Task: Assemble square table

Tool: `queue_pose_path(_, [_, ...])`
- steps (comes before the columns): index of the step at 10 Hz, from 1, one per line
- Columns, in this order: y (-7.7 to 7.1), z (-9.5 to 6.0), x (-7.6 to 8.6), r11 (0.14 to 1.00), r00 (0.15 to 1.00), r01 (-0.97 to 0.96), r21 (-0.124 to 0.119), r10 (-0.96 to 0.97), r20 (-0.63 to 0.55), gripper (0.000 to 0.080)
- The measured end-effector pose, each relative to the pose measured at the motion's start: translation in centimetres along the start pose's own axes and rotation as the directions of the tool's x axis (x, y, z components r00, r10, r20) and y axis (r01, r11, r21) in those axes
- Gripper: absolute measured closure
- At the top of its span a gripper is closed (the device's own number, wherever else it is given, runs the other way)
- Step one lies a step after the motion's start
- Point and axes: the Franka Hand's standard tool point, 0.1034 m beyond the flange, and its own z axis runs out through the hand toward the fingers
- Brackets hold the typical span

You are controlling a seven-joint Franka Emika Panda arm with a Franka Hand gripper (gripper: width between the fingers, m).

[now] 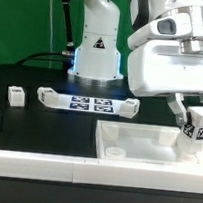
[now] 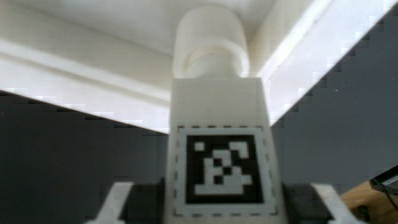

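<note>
1. At the exterior view's left, a loose leg [image 1: 17, 95] lies on the black table [image 1: 42, 122], well apart from the gripper [image 1: 193, 120].
2. In the middle, the marker board [image 1: 89, 102] shows two rows of black-and-white tags (patterns only, no letters). Behind it, the robot base [image 1: 94, 51] bears a triangular sticker too small to read.
3. Right of centre, the table top [image 1: 136, 143] lies flat with its raised rim upward.
4. At the right, the gripper clamps the held leg [image 1: 198, 137] above the table top's right end. Whether leg and top touch I cannot tell.
5. In the wrist view, the held leg [image 2: 221, 110] sits between both fingers [image 2: 125, 205]. Its square tag [image 2: 222, 165] faces the camera, and its rounded end points toward the white rim.
</note>
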Motion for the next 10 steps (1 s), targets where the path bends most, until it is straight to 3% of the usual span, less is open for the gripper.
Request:
queue_pose_path(1, [0.00,0.00,0.00,1.000,1.000,0.000,0.000,0.000,0.000,0.0502])
queue_pose_path(2, [-0.01,0.00,0.00,1.000,1.000,0.000,0.000,0.000,0.000,0.0290])
queue_pose_path(3, [-0.01,0.00,0.00,1.000,1.000,0.000,0.000,0.000,0.000,0.0290])
queue_pose_path(4, [-0.01,0.00,0.00,1.000,1.000,0.000,0.000,0.000,0.000,0.0180])
queue_pose_path(10, [-0.01,0.00,0.00,1.000,1.000,0.000,0.000,0.000,0.000,0.0150])
